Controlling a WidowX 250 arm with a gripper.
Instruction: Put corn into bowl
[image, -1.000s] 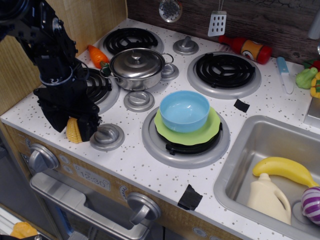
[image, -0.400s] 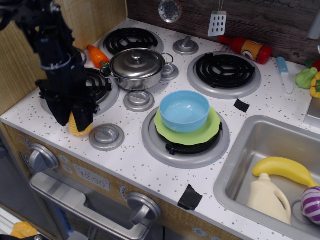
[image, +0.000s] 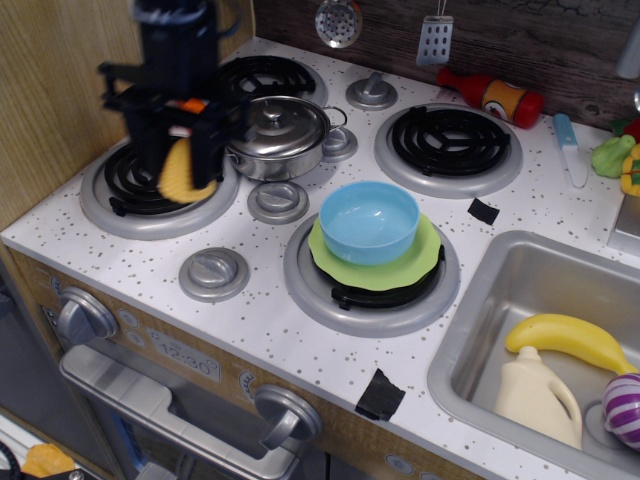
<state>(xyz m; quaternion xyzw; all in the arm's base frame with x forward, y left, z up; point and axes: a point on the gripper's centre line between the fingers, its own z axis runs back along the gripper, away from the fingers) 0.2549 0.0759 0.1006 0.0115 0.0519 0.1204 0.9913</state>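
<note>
My black gripper (image: 180, 165) is shut on the small yellow corn (image: 181, 172) and holds it in the air above the front left burner (image: 135, 190), beside the steel pot (image: 274, 135). The corn hangs between the fingers, bumpy rows showing. The light blue bowl (image: 369, 221) stands empty on a lime-green plate (image: 420, 262) on the front middle burner, to the right of the gripper and lower in the picture.
An orange carrot (image: 192, 105) shows behind the gripper. Stove knobs (image: 213, 272) dot the counter. A ketchup bottle (image: 495, 98) lies at the back. The sink (image: 480, 310) at right holds a banana (image: 570, 338), a white jug and a purple item.
The gripper has lifted the corn off the counter's front left edge and carried it up and to the right, over the front left burner toward the pot.
</note>
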